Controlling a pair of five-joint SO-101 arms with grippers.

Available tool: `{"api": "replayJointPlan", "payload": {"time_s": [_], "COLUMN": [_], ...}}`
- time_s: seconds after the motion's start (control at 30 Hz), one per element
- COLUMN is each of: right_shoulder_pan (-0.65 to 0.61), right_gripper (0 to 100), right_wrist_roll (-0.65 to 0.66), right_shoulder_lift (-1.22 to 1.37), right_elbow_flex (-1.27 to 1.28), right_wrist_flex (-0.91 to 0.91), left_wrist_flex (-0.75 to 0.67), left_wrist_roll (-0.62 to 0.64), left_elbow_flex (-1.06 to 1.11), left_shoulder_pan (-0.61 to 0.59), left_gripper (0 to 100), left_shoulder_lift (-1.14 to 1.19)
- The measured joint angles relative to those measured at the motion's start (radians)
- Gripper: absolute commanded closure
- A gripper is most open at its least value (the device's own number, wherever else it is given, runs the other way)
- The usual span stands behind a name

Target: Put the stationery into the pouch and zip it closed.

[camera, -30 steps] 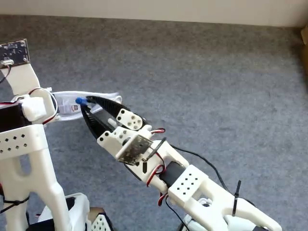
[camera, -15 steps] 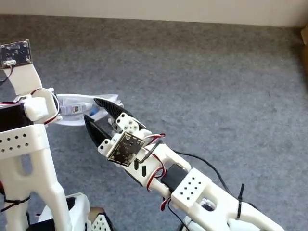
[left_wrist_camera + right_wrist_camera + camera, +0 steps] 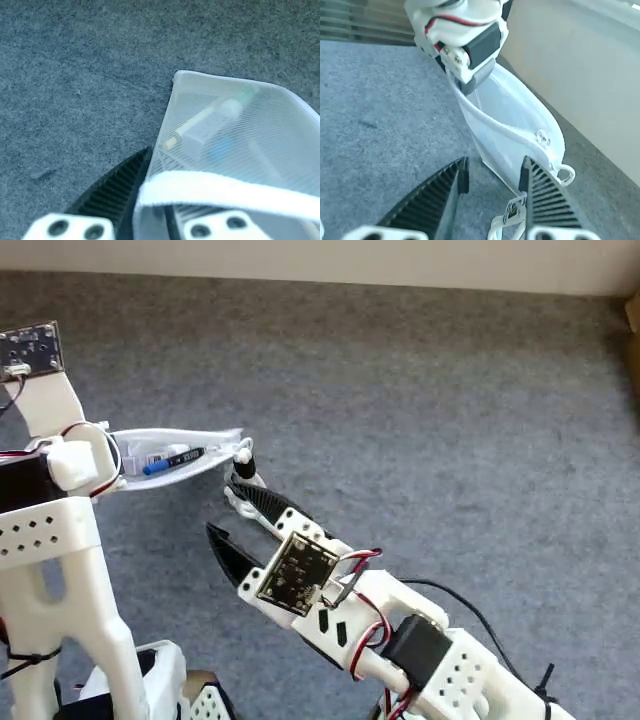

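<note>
The pouch (image 3: 185,443), a white see-through mesh case, is held upright by the left gripper, towards the left of the high view, and its mouth appears open. Inside it rests a dark pen with a blue cap (image 3: 170,461). The left wrist view shows more pale stationery (image 3: 210,122) through the mesh, too blurred to name. The left gripper (image 3: 160,192) is clenched on the pouch's white edge band at the end nearest the left arm, the black ribbed fingers (image 3: 117,192) pinching the fabric between them. At the pouch's other end a zip pull ring (image 3: 565,175) and a small white cord tag (image 3: 507,220) hang down. The right gripper (image 3: 222,512) sits just beside that end, near the tag. Its fingers (image 3: 265,503) are partly open with nothing between them, their tips pointing at the pouch.
</note>
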Motion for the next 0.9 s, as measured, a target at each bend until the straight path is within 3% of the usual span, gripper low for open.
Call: {"api": "replayJointPlan", "payload": {"time_s": [0.33, 0.47, 0.9], "right_shoulder_pan": [0.094, 0.140, 0.164], "right_gripper": [83.6, 83.6, 83.6], "right_wrist_roll": [-0.008, -0.078, -0.106], "right_shoulder_lift": [-0.006, -0.008, 0.026], "right_elbow_flex": [-0.071, -0.071, 0.097], "right_wrist_flex": [0.333, 0.427, 0.367], "left_wrist_flex": [0.000, 0.000, 0.000], "left_wrist_roll": [0.000, 0.000, 0.000], "left_elbow_flex": [0.000, 0.000, 0.000], "left_shoulder_pan": [0.000, 0.000, 0.000], "left_gripper": [99, 99, 99], "left_shoulder_lift": [0.000, 0.000, 0.000]}}
